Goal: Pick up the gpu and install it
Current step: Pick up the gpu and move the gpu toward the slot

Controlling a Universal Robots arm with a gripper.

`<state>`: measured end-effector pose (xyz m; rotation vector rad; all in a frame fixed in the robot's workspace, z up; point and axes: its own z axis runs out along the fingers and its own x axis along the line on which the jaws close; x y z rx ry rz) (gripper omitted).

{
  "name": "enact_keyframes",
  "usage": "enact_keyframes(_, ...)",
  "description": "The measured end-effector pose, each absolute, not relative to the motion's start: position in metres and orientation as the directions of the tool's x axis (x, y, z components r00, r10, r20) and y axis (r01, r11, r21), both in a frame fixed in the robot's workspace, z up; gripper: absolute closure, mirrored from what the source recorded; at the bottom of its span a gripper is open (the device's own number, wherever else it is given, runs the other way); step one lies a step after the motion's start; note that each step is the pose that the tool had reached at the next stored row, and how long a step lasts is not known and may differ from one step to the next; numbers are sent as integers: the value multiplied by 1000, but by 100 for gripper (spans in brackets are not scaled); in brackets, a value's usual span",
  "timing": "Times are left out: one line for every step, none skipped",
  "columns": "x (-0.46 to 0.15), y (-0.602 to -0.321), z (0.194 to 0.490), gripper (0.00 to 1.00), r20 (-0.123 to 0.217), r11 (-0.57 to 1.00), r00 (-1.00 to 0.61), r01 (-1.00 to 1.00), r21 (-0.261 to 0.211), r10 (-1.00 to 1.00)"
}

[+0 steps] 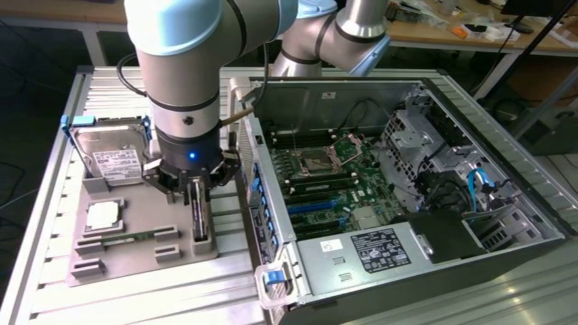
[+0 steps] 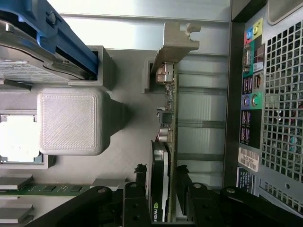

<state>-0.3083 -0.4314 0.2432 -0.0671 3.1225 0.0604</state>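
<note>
The robot arm reaches down over the gray tray (image 1: 135, 264) in the lower left of the exterior view. The gpu (image 1: 199, 220) stands on its thin edge in a slot near the tray's right side, just beside the open computer case (image 1: 424, 223). The gripper (image 1: 197, 196) sits right on top of the card. Its jaws are about half open, with one finger on each side of the gpu. The fingers (image 2: 140, 189) are very close to the card, but I cannot tell if they touch it.

In the wrist view the card has a black face, a green edge and a silver bracket (image 2: 177, 42) at its far end. The bracket rests in a gray holder.

A hard drive (image 1: 113, 159) with a white label lies at the upper left of the tray. A thin green memory stick (image 1: 126, 237) lies lower down. The green board (image 1: 339, 179) inside the case fills the middle of the exterior view.
</note>
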Motion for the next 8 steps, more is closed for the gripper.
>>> enact_keyframes(-308,-431,243,61,-19,998,-999,-43,38,-43)
enact_keyframes(-308,-431,243,61,-19,998,-999,-43,38,-43)
enact_keyframes(-308,-431,243,61,-19,998,-999,-43,38,-43)
enact_keyframes(-308,-431,243,61,-19,998,-999,-43,38,-43)
enact_keyframes(-308,-431,243,63,-19,998,-999,-43,38,-43)
enact_keyframes(-308,-431,243,63,-19,998,-999,-43,38,-43)
enact_keyframes(-308,-431,243,69,-18,998,-999,-43,38,-43)
enact_keyframes(-308,-431,243,73,-19,998,-999,-43,38,-43)
